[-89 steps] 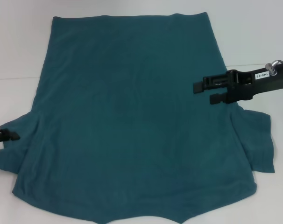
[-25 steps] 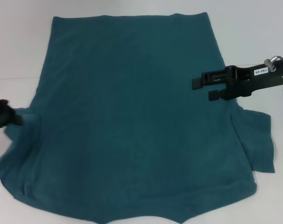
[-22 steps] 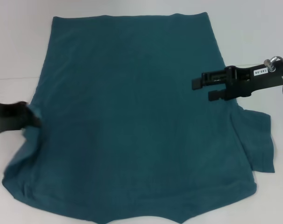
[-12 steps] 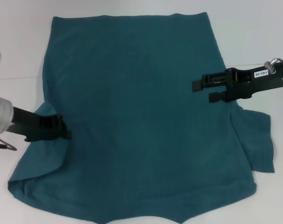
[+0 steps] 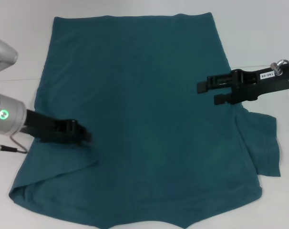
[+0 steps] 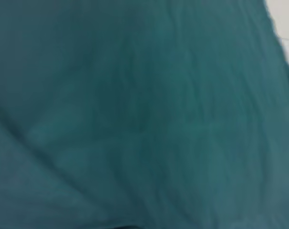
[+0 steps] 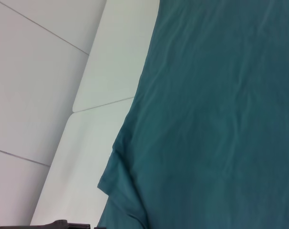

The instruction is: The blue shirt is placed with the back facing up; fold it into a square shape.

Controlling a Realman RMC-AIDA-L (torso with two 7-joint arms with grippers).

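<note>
My work surface is a plain white table [image 5: 259, 33]. One thing lies directly on it: the blue shirt [image 5: 139, 95], spread flat with its plain side up and covering most of the tabletop I can see. Bare white shows beyond the shirt's straight far hem and along both of its sides. A thin seam crosses the table beside the shirt's edge.

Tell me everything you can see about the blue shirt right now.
The blue shirt is a large, plain teal-blue cotton-looking garment lying flat on the white table, no print showing. Its left sleeve is folded inward over the body, where the left end effector is on the cloth. Its right sleeve lies spread outward. The right end effector, open, hovers over the right edge.
</note>
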